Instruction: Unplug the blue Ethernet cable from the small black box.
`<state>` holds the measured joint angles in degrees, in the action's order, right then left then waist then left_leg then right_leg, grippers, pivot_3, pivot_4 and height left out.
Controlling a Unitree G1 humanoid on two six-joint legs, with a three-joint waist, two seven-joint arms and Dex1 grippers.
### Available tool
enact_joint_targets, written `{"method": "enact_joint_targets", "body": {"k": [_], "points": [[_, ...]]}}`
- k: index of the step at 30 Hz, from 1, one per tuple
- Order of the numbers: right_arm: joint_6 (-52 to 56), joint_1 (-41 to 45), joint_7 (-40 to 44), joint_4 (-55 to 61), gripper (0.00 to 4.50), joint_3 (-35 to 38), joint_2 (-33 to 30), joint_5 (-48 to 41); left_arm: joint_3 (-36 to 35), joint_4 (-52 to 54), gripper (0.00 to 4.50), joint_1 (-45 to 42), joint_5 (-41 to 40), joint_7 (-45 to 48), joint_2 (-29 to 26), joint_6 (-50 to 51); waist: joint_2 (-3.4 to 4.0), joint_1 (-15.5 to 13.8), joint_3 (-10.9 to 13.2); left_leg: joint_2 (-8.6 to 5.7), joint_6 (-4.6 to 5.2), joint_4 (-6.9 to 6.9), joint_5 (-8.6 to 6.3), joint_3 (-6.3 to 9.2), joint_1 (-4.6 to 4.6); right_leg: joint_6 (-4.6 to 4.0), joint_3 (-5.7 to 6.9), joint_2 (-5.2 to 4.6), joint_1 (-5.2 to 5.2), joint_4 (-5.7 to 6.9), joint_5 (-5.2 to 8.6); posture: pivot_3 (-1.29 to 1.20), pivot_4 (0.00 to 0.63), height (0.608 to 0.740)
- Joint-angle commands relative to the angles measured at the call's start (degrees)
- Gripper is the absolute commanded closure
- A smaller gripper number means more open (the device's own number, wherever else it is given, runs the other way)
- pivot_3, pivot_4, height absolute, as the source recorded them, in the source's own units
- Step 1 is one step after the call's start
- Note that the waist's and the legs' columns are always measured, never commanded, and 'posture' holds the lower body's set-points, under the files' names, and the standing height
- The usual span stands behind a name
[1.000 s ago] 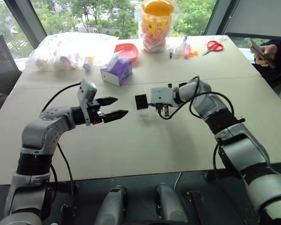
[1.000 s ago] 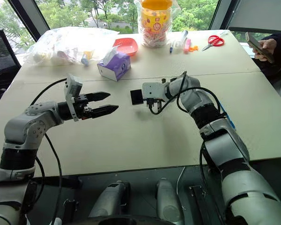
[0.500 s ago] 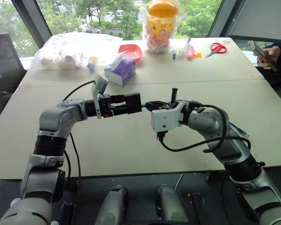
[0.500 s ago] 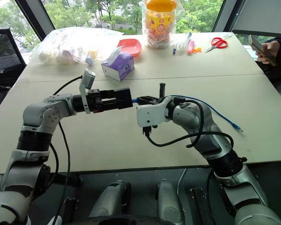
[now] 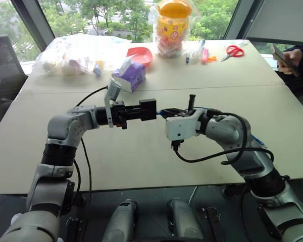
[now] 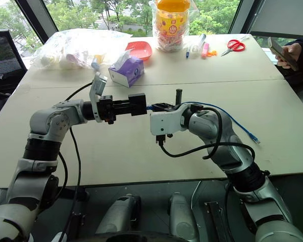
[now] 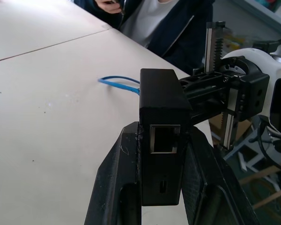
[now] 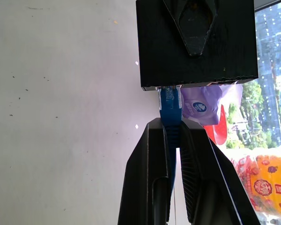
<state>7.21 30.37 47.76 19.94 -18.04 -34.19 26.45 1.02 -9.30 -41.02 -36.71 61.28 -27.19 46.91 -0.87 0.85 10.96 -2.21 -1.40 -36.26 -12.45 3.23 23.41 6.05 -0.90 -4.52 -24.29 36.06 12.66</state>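
Small matte-black square box (image 5: 150, 108) held above the beige tabletop (image 5: 141, 161), left gripper (image 7: 160, 154) jaws clamped on its sides. Right gripper (image 8: 171, 140) jaws pinch the thin light-blue Ethernet cable (image 8: 169, 107) just behind its plug. Box rigid, light; cord limp, so the pull likely needs the plug's latch pressed.

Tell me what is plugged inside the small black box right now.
The blue cable runs into one side of the black box, pinched by the right gripper. Its plug tip is hidden inside. Another socket sits empty, between the left gripper's fingers.
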Motion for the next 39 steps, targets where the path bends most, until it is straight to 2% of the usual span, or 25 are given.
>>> {"method": "enact_joint_targets", "body": {"k": [1,2,5,8,9,12,18,21,23,39], "points": [[2.45,2.32,3.26,1.05,3.58,2.61,0.01,-5.24,0.03,1.45,4.01,-0.72,0.91,1.67,-2.47,-0.77,0.00,0.07,0.00,0.00,0.00,0.00,0.00,0.00,0.00,0.00,0.00,0.00,0.00,0.00,0.00,0.00,0.150,0.740],[5.12,2.91,4.93,0.65,3.26,3.81,0.63,-8.36,0.23,1.66,4.01,-0.65,0.90,2.27,-2.87,-0.80,-0.01,0.12,0.01,0.00,0.00,0.00,0.00,0.00,0.00,0.00,0.00,0.00,0.00,0.00,0.00,0.00,0.150,0.740],[13.71,5.59,10.22,-1.31,1.71,6.80,1.49,-17.29,0.75,2.17,4.01,-0.57,1.43,4.20,-4.07,-1.76,-0.01,0.05,0.01,0.03,0.00,0.00,0.00,0.01,0.00,-0.01,0.00,0.01,0.00,0.00,0.00,0.00,0.150,0.740],[34.29,10.17,17.35,-2.79,0.28,10.32,3.44,-31.18,0.53,2.11,4.01,-1.33,1.04,7.14,-5.55,-2.35,-0.01,0.04,0.01,0.04,0.00,-0.01,0.00,0.03,0.00,-0.01,0.00,0.00,0.00,-0.01,0.00,0.00,0.150,0.740],[39.78,12.02,19.11,-3.83,0.03,11.36,3.88,-35.35,0.44,1.92,4.01,-1.69,0.91,7.83,-5.86,-2.37,-0.01,0.05,0.01,0.05,0.01,-0.01,0.00,0.04,0.00,-0.02,0.00,0.00,0.00,0.00,0.00,0.00,0.150,0.740],[53.10,19.34,21.71,-11.62,0.03,11.88,5.01,-43.04,0.08,2.07,4.01,-2.48,0.70,9.77,-6.67,-2.90,0.01,0.15,0.02,0.06,0.01,0.02,0.00,0.06,0.00,-0.04,0.01,0.00,-0.03,0.00,-0.01,0.00,0.150,0.740],[60.52,23.59,20.61,-16.27,0.03,11.75,5.55,-50.06,-0.34,2.22,4.01,-2.77,0.61,10.20,-6.81,-2.72,0.01,-0.02,0.02,0.04,0.04,0.09,-0.03,0.07,0.05,-0.04,0.05,-0.07,-0.07,-0.03,-0.01,0.00,0.150,0.740],[60.25,24.60,19.36,-18.40,0.84,11.45,5.56,-51.21,-0.38,2.64,4.01,-2.53,0.43,10.28,-6.87,-2.64,0.01,0.02,0.02,0.02,0.05,0.10,-0.04,0.04,0.11,0.13,0.05,-0.09,-0.13,-0.05,-0.10,0.00,0.150,0.740],[60.50,25.16,19.12,-19.14,1.77,10.61,5.17,-51.90,-0.44,2.92,4.01,-2.39,0.25,10.28,-6.78,-2.51,0.01,0.05,0.02,0.01,0.05,0.10,-0.04,0.04,0.11,0.14,0.05,-0.09,-0.13,-0.05,-0.11,0.00,0.150,0.740],[60.23,27.82,19.06,-21.29,1.77,6.36,3.21,-55.09,-0.24,4.69,4.01,-1.40,-0.21,10.15,-5.71,-2.30,0.01,0.17,0.02,0.02,0.05,0.10,-0.04,0.03,0.11,0.15,0.05,-0.06,-0.14,-0.04,-0.11,0.00,0.150,0.740]]}}
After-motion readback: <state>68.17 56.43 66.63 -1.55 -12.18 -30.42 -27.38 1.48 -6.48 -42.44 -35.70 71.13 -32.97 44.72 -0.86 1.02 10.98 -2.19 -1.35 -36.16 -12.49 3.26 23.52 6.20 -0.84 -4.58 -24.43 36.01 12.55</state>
